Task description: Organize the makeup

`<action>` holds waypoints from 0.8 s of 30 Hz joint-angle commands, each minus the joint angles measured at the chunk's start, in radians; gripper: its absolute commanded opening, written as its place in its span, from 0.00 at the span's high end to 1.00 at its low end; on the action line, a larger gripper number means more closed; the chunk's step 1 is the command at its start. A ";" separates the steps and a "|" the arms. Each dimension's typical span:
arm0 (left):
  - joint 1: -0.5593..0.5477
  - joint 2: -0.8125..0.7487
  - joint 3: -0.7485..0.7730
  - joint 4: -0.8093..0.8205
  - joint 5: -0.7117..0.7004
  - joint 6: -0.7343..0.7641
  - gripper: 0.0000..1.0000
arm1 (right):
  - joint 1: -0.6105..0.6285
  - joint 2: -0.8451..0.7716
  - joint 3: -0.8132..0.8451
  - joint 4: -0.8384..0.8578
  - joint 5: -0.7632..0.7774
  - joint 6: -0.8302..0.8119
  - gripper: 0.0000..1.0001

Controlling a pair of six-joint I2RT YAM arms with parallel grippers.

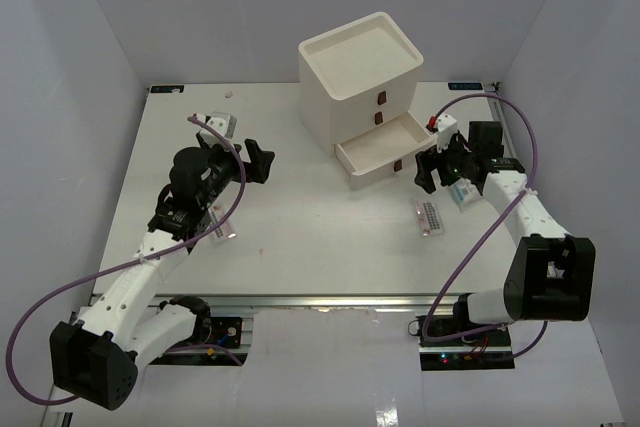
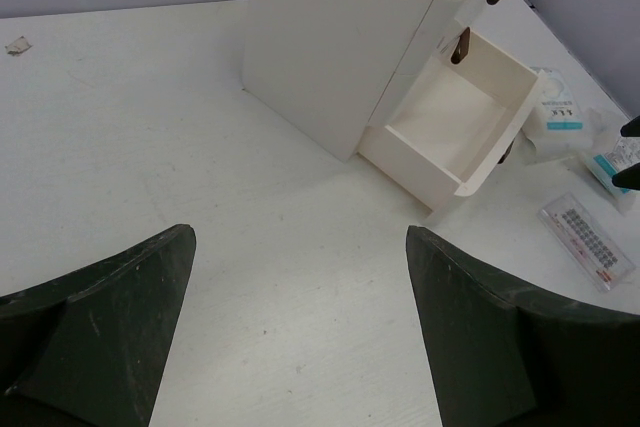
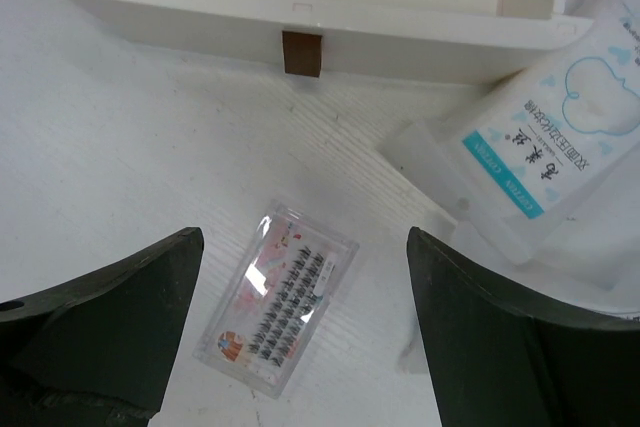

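A clear flat case of false lashes (image 3: 278, 297) lies on the table under my right gripper (image 3: 305, 237), which stands open with nothing between its fingers. A white sachet with blue print (image 3: 555, 142) lies to its right on other pale sachets. In the top view the case (image 1: 430, 217) and the sachets (image 1: 462, 193) lie right of the white drawer box (image 1: 360, 67), by my right gripper (image 1: 430, 165). The box's lower drawer (image 1: 385, 147) is pulled out and looks empty. My left gripper (image 1: 262, 159) hangs open and empty over bare table (image 2: 300, 232).
The drawer front with its brown handle (image 3: 301, 52) runs across just beyond the right fingers. A small packet (image 1: 220, 125) lies at the back left. Another small flat item (image 1: 222, 232) lies beside the left arm. White walls enclose the table.
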 commanded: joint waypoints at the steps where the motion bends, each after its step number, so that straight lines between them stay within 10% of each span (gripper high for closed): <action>1: 0.004 -0.037 0.005 0.018 0.027 -0.007 0.02 | -0.012 -0.033 0.047 -0.123 -0.002 -0.090 0.11; 24: 0.004 -0.055 0.004 0.021 0.056 -0.022 0.02 | 0.006 0.059 -0.111 -0.164 0.187 -0.039 0.10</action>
